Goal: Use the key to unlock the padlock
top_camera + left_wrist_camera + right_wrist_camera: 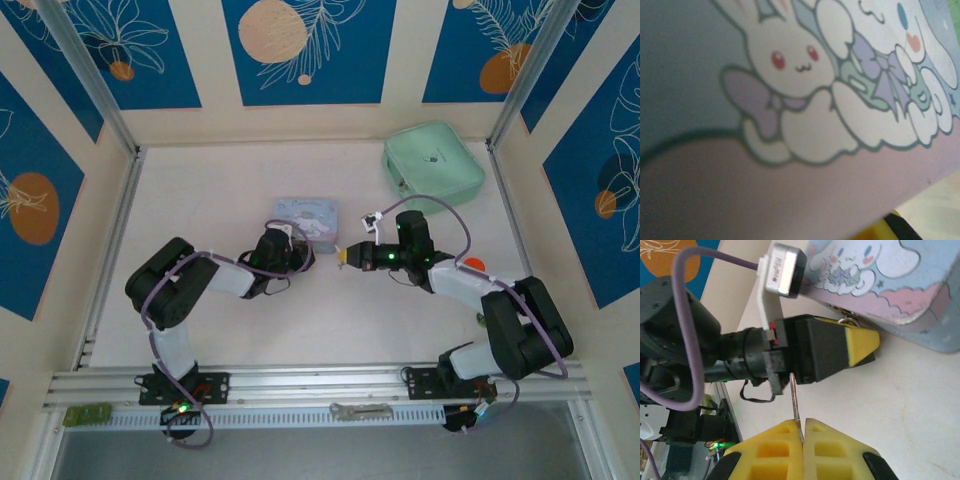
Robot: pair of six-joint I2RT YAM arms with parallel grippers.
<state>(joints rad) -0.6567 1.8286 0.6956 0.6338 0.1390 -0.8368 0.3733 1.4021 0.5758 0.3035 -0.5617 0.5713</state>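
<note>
Right wrist view, right gripper (802, 423): yellow pads pressed together on the key (794, 397), pinched at its lower end.
Key: thin silvery blade standing up out of the pads, its tip near the black underside of the left gripper (860, 345); whether it touches I can't tell.
Left gripper: seen side-on, black body with a yellow wedge tip, lying against the lower edge of the tin box (880, 285). Gap between its fingers can't be read from this angle.
Padlock (848, 318): only a small metal loop shows, at the left gripper's upper edge where it meets the tin, probably the shackle; the dark body is hidden.
Left wrist view: blurred close-up of the tin's lid print, a white rabbit with a purple bow; a bit of yellow pad (880, 232) at the bottom edge.
Top external view: both grippers tip to tip just in front of the tin, mid-table (220, 200).
Green pouch (433, 165): far right, well apart from the tin.
</note>
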